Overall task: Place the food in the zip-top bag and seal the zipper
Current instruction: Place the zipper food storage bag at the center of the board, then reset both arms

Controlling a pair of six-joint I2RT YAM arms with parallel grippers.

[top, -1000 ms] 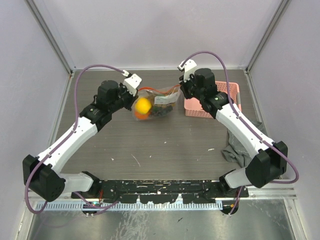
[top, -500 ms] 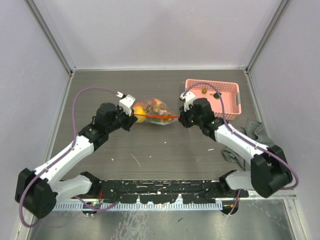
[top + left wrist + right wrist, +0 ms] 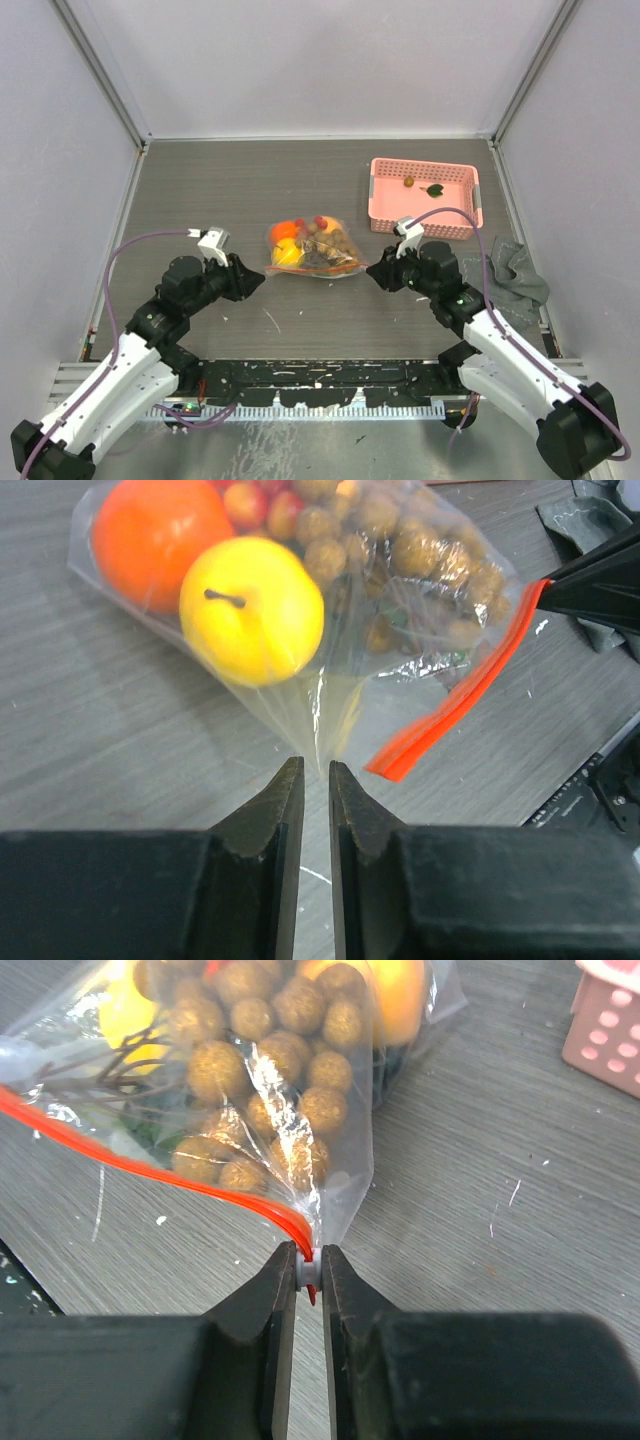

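Note:
The zip-top bag (image 3: 310, 250) lies on the table with the food inside: a yellow fruit (image 3: 250, 610), an orange fruit (image 3: 160, 535) and a bunch of small brown balls (image 3: 270, 1060). Its red-orange zipper (image 3: 150, 1165) runs along the near edge. My right gripper (image 3: 311, 1255) is shut on the pale slider at the zipper's right end, seen from above at the bag's right, right gripper (image 3: 375, 272). Left of the bag, my left gripper (image 3: 316, 768) stands slightly open. The bag's clear corner ends right at its tips, unpinched.
A pink lattice basket (image 3: 424, 163) stands at the back right with two small bits in it. A grey cloth (image 3: 510, 275) lies crumpled by the right wall, beside my right arm.
Both arms drew back toward the near edge and the bag came down from the far side onto the table's middle. My left jaws parted off the bag's corner. The right grip stayed.

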